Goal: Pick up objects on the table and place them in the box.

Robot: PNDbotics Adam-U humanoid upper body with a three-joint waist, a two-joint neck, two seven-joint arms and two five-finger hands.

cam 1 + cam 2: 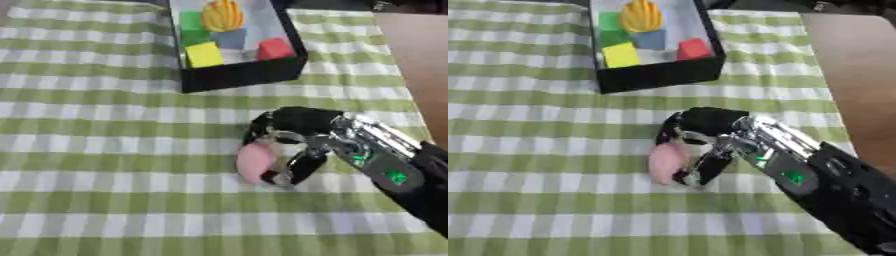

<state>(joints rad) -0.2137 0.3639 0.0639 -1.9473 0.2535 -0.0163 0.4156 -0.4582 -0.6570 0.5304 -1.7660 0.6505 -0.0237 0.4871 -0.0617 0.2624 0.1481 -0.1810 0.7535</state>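
Midway down the checked counter (105, 150), the right hand (302, 137) is curling its fingers around a pink object (255, 161), short of the box (241, 75); lifting straight up before swinging over the rim looks wisest.

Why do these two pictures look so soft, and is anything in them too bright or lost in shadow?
Left eye view: the right hand and the pink object it curls around are smeared, edges soft; silver parts of the arm catch glare. Right eye view: the same blur; the box has a dark wall with no detail, while its pale floor looks washed out. Light is even on the checked cloth, with hardly any shadow.
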